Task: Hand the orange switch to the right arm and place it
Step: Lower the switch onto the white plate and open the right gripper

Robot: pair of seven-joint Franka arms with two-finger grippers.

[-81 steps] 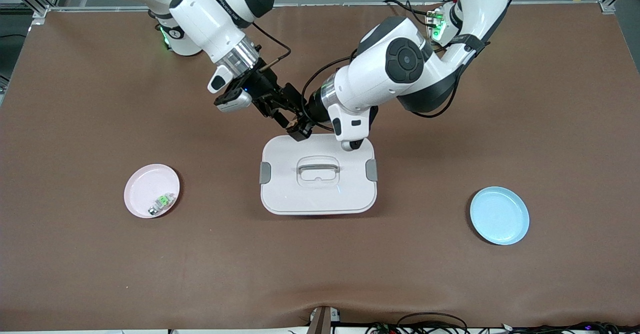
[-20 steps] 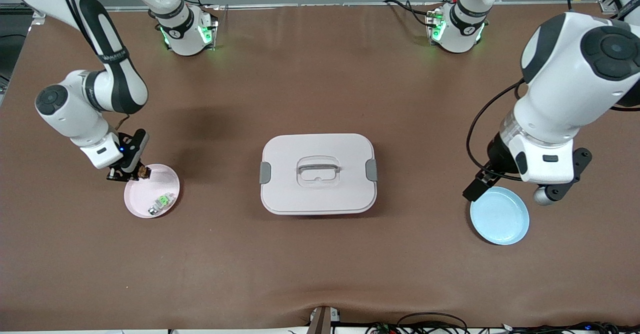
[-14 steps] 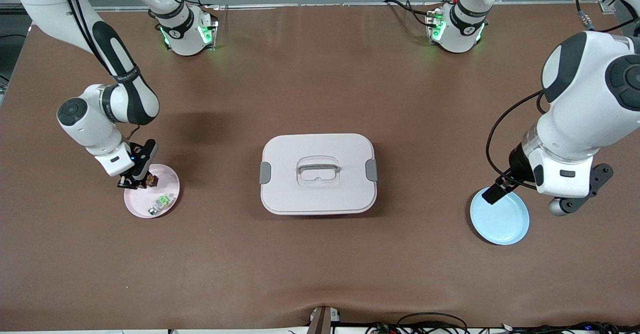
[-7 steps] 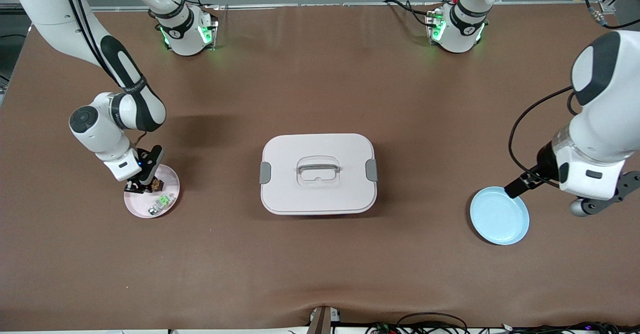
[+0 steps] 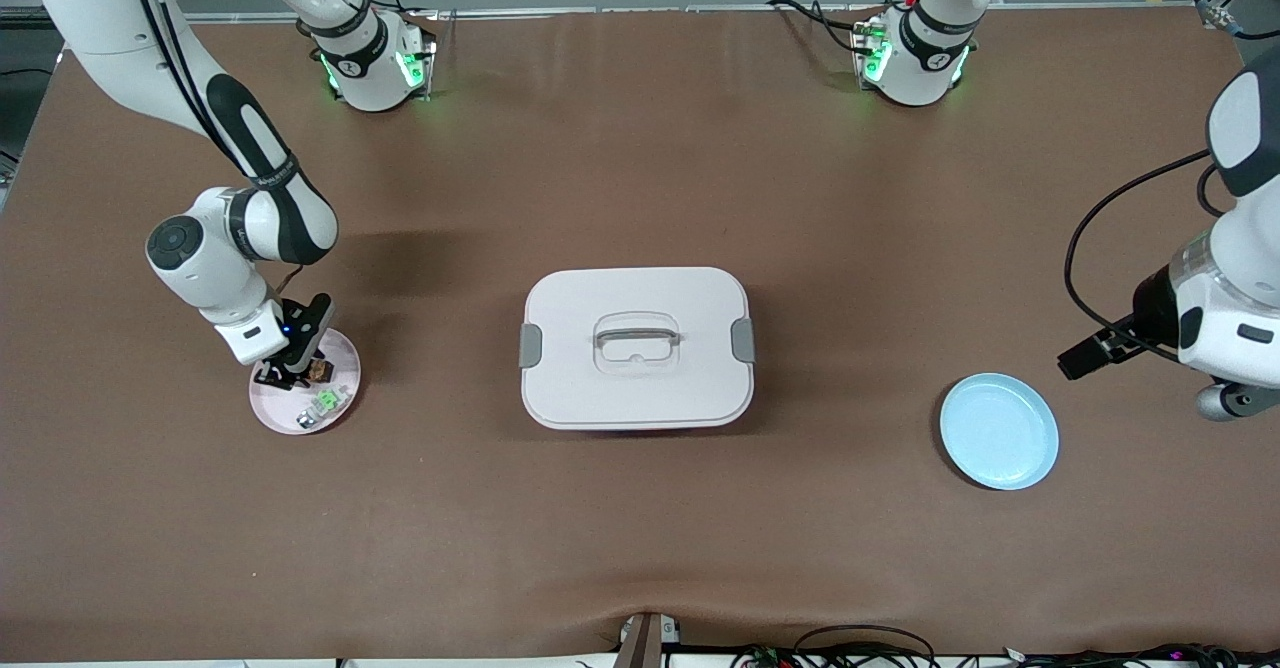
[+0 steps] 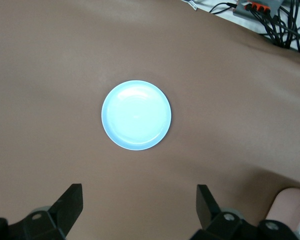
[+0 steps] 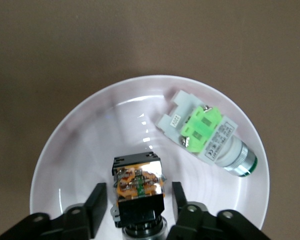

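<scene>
The right tool (image 7: pixel 135 205) sits low over the round pink plastic plate (image 5: pixel 345 368) at the right arm's end of the worktop. Its jaws stand part open, flanking the small black switch with the orange-amber face (image 7: pixel 138 186), which lies in the plate beside the green-and-white part (image 7: pixel 206 132); no grip is evident. Step in hand: release. Next move, by judgement: lift the tool straight up, clear of both parts. The left tool (image 6: pixel 140 207) waits, jaws wide and empty, over bare worktop near the round light-blue plate (image 5: pixel 998 431).
</scene>
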